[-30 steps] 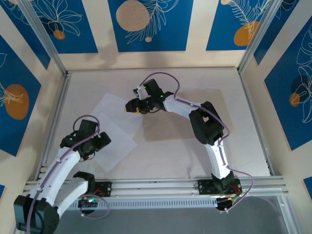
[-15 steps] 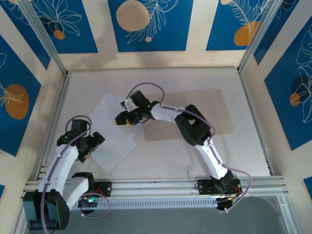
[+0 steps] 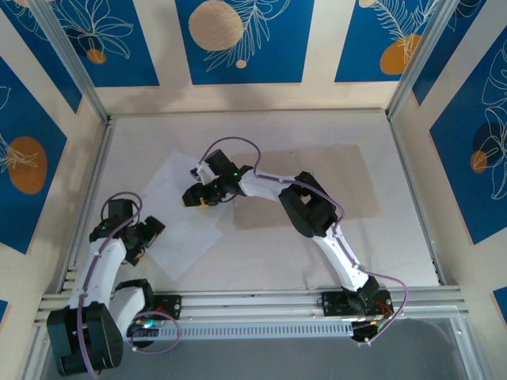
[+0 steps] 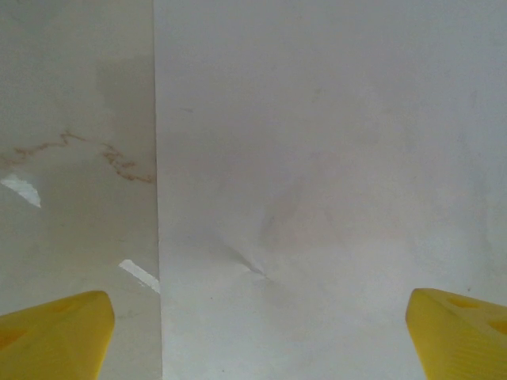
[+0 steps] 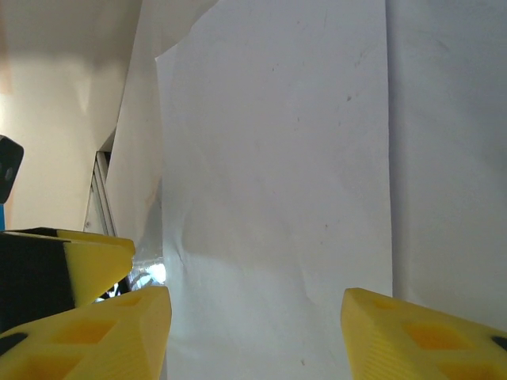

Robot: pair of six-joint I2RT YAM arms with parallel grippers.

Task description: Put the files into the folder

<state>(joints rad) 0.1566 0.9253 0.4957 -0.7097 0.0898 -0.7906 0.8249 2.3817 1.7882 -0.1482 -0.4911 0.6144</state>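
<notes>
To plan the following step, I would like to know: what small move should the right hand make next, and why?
Probably lower the right hand and close it on the white sheet. Its jaws stand open over that paper, holding nothing, and the sheet lies beside the folder, not in it.

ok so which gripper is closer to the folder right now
Right. The right gripper hovers over the white sheets, just off the left edge of the folder. The left gripper is farther away, at the sheets' near-left side.

Pale table (image 3: 396,245) ringed by blue leaf-patterned wall panels (image 3: 273,51)
</notes>
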